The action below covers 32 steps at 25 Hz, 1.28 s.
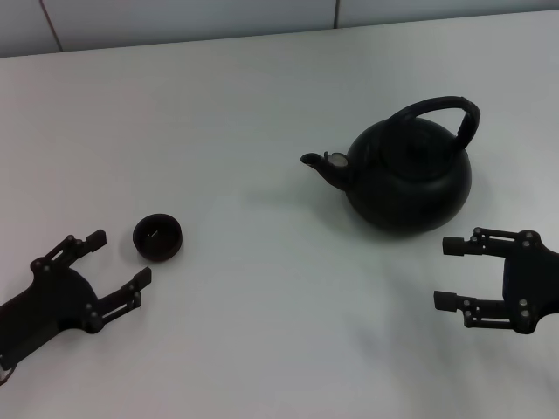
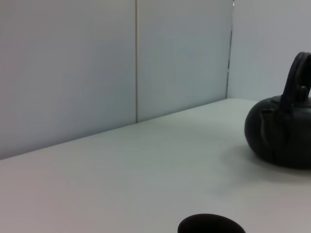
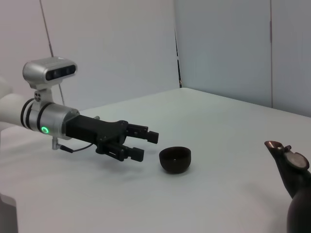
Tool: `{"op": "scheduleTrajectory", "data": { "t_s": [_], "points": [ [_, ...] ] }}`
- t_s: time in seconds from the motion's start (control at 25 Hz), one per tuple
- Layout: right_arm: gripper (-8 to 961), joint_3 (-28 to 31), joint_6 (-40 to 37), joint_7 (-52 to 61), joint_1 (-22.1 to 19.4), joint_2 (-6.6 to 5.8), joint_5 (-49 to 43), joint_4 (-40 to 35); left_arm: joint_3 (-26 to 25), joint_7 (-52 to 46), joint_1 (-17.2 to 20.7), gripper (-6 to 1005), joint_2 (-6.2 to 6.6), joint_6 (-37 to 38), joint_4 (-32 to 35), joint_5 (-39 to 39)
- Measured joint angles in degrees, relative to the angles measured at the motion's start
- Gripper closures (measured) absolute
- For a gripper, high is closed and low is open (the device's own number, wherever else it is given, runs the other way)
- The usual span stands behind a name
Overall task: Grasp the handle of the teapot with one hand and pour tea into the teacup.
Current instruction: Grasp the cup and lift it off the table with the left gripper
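Note:
The matte-black teapot [image 1: 409,179] stands upright on the white table at the right, spout pointing left, its arched handle [image 1: 445,112] over the top. It also shows in the left wrist view [image 2: 282,133], and its spout shows in the right wrist view [image 3: 286,158]. The small dark teacup [image 1: 158,236] sits at the left; it shows in the right wrist view [image 3: 175,159] and its rim in the left wrist view [image 2: 211,225]. My left gripper [image 1: 119,258] is open, just near-left of the cup, seen too in the right wrist view [image 3: 145,144]. My right gripper [image 1: 450,273] is open and empty, nearer than the teapot.
The white table [image 1: 262,113] ends at a pale panelled wall [image 1: 175,17] at the back. A silver camera [image 3: 50,72] sits on the left arm's wrist.

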Motion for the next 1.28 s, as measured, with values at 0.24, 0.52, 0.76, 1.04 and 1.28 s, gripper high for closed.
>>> {"op": "scheduleTrajectory", "data": {
  "t_s": [0.24, 0.52, 0.76, 1.04, 1.28],
  "points": [
    [221, 0.00, 0.01, 0.00, 0.07, 0.00, 0.00, 0.02, 0.00, 0.03, -2.59, 135, -0.10, -3.28, -1.85, -0.10],
    [221, 0.00, -0.02, 0.00, 0.05, 0.00, -0.01, 0.02, 0.00, 1.63, -5.02, 135, -0.18, -5.11, -3.93, -0.11],
    [222, 0.00, -0.29, 0.00, 0.08, 0.00, -0.01, -0.11, 0.00, 1.66, -6.01, 136, -0.16, -6.18, -4.14, -0.12],
    [222, 0.00, -0.25, 0.00, 0.17, 0.00, 0.69, -0.07, 0.10, 1.68, -7.86, 136, -0.15, -8.43, -5.14, -0.10],
    [222, 0.00, -0.06, 0.03, 0.24, 0.00, 0.86, -0.13, 1.46, 1.59, -8.60, 135, -0.15, -9.02, -5.26, 0.12]
  ]
}}
